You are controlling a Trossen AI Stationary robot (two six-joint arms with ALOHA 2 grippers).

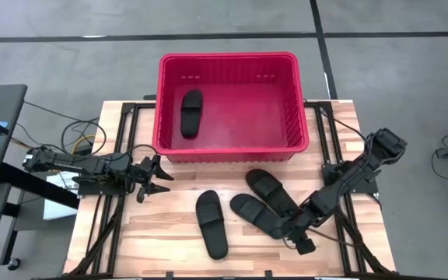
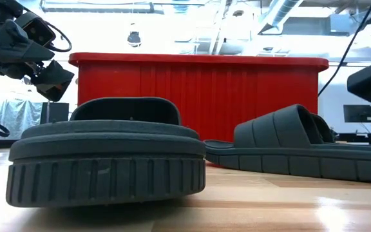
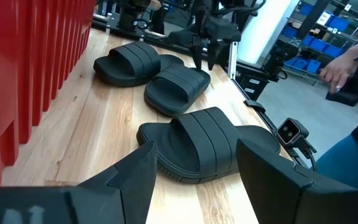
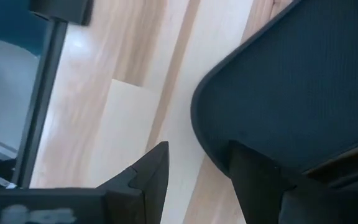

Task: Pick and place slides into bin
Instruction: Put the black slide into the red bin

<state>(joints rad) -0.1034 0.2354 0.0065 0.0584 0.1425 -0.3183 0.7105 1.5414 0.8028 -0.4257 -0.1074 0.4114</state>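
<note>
Right end effector point(image 1: 295, 236): low over the table point(image 1: 169, 249), at the heel end of the nearest slide point(image 1: 257, 215); in the right wrist view its fingers point(image 4: 151, 171) stand apart, one over bare wood, the other over the sole's edge; nothing gripped.
Left end effector point(image 1: 155, 177): waiting near the bin's point(image 1: 232, 59) front left corner, fingers spread, empty.
Slides: one lies inside the bin point(image 1: 190, 113); three on the table in front of it: a lone one point(image 1: 211, 223) and a pair side by side, the second point(image 1: 269, 189) just beside the first.
Risk, thin grip: closing on only the sole's rim would likely let the rubbery heel bend and slip out on the lift.
Risk, neighbour: the paired slides lie so close that a tug could drag the second along.
Risk, rim: a drooping toe may catch the bin's front wall.
</note>
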